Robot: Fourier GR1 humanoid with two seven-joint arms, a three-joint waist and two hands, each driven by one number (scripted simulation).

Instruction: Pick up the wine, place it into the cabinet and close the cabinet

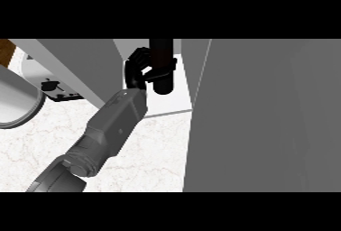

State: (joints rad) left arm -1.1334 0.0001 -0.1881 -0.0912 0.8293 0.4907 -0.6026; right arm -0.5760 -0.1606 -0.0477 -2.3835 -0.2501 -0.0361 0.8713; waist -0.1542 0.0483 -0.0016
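Observation:
The wine bottle (162, 80) is dark and slender, and it shows upright inside the open cabinet, over the white shelf floor (170, 103). My left hand (138, 68) is shut on the bottle, with the fingers curled round its middle from the left. Its grey forearm runs down to the lower left of the view. The cabinet's grey door (266, 117) stands open and fills the right side. A grey cabinet panel (83, 63) lies to the left of the hand. My right hand does not show. Whether the bottle's base touches the shelf I cannot tell.
A large grey cylindrical container stands at the left edge on the pale marble counter (153, 153). A small black object (57, 88) sits beside it, near the cabinet's left panel. A strip of wood (5, 48) shows at the top left.

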